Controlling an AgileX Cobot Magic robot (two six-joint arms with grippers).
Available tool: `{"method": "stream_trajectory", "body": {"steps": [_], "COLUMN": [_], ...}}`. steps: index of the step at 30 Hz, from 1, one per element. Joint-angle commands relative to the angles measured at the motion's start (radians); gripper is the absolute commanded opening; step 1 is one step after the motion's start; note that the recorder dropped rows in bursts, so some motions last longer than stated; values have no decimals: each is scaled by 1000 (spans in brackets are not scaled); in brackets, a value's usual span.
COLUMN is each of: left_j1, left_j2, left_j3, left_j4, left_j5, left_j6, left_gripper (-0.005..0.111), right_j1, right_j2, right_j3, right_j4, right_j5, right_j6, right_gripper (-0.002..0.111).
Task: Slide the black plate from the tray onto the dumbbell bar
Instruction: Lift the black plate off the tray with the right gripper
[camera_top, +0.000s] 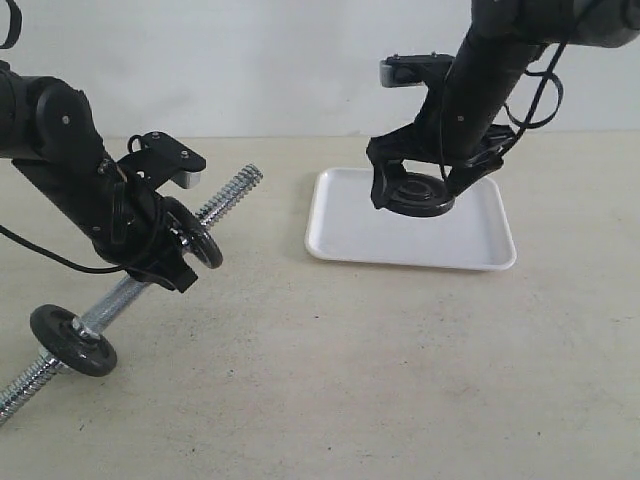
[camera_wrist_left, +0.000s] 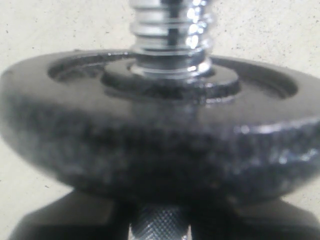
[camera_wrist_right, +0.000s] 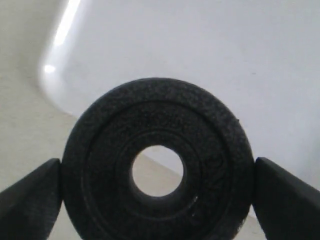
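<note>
My right gripper (camera_top: 413, 192) is shut on the black plate (camera_top: 422, 194), its fingers (camera_wrist_right: 30, 200) pressing the rim on both sides. The black plate (camera_wrist_right: 157, 165) hangs just above the white tray (camera_top: 345, 235), and the tray's edge and the table show through its hole. My left gripper (camera_top: 160, 250) is shut on the knurled middle of the dumbbell bar (camera_top: 228, 195), which slopes from the lower left up to the right. The bar's threaded end (camera_wrist_left: 170, 30) sticks out past a black disc (camera_wrist_left: 160, 145) that sits on it right in front of the left gripper (camera_wrist_left: 160, 227).
A second black disc (camera_top: 73, 340) sits on the bar's lower end near the table's left front. The tray (camera_wrist_right: 200, 60) lies right of centre on the beige table (camera_top: 350, 380). A pale wall runs behind.
</note>
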Motion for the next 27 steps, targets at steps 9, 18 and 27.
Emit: {"method": "stream_trajectory", "body": {"steps": [9,18,27], "left_j1": [1,1,1], "left_j2": [-48,-48,-48], "left_j3": [-25,-25,-25], "left_j4": [-67,-229,-455], "left_j5": [-19,-25,-22], "left_j6": [-1,160,442], "left_gripper": [4,4,4], "right_j1": [-118,-118,-118], "right_j2": [-26,-23,12], "right_j3": [-6,-6,-6], "right_j4": [629,773,843], "right_j5": [173,192,192], "right_j6": [-340,-347,-318], "right_gripper": [3,3,3]}}
